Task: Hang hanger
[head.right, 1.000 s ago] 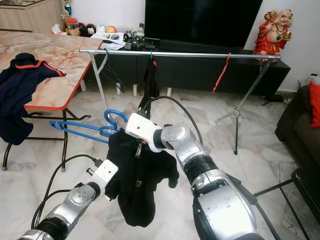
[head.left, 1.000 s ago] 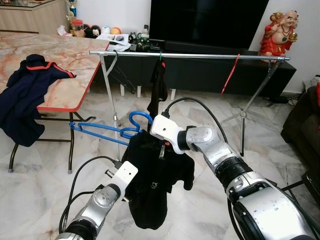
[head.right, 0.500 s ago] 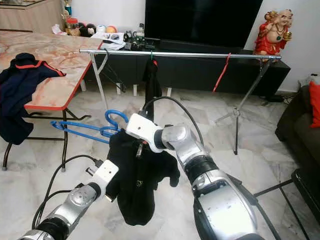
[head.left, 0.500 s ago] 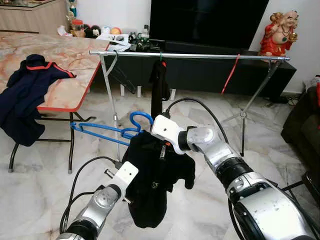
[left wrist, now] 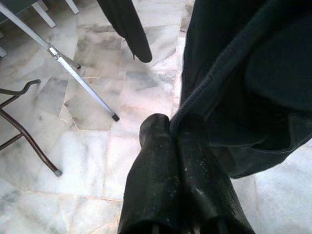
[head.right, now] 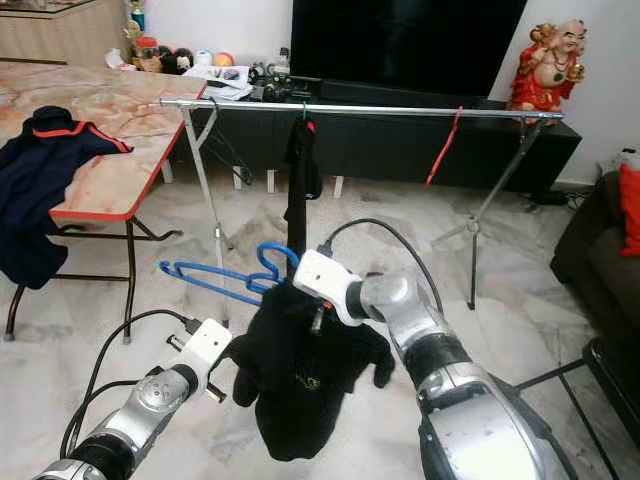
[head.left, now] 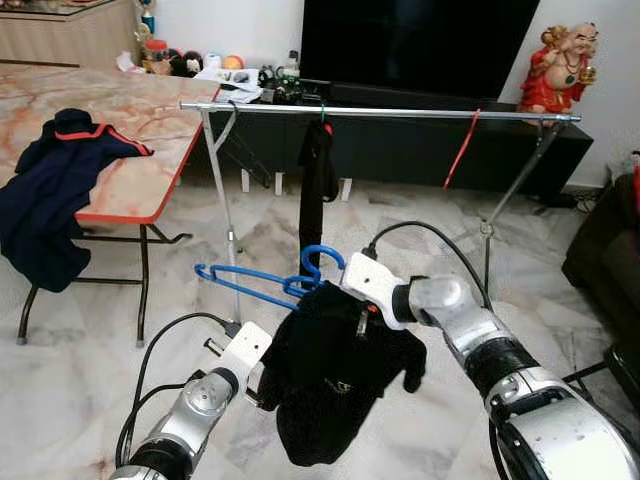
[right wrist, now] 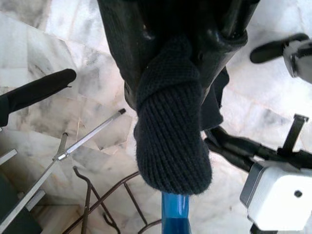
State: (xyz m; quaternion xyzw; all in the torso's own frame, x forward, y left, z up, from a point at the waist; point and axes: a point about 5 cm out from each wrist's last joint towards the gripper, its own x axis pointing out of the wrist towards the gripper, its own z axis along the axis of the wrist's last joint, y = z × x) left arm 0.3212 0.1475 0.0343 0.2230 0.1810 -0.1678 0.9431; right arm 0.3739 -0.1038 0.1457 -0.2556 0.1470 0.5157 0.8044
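From the left eye view, we see our right claw [head.left: 362, 312] at the neck of a black garment [head.left: 335, 375], where it meets the blue hanger [head.left: 268, 283]. The hanger juts out to our left with its hook curling up just above the claw. A small pale logo sits low on the garment's front, too small for us to read. The left claw [head.left: 268, 385] is at the garment's left edge, its tips buried in the cloth. Beyond them stands the metal clothes rail [head.left: 380, 112], well apart from the hanger, with a dark garment [head.left: 319, 170] and a red hanger [head.left: 460, 150] hanging on it. A navy shirt [head.left: 48, 195] drapes over the edge of the marble-topped table [head.left: 130, 130] on our left. A red figurine [head.left: 558, 70] stands beside the dark television [head.left: 410, 45].

The right eye view gives the same scene; the logo [head.right: 310, 382] is no clearer there.

In the left wrist view, the two black fingers [left wrist: 156, 170] are pressed together on a folded hem of the black garment, which is cut off by the frame. Marble floor [left wrist: 97, 161] and a leg of the rail show behind.

In the right wrist view, the fingers are clamped on a bunched knit fold of the garment, which hides most of the hanger; a short blue stub pokes out beneath the fold. We cannot tell whether the fingers also grip the hanger under the cloth.
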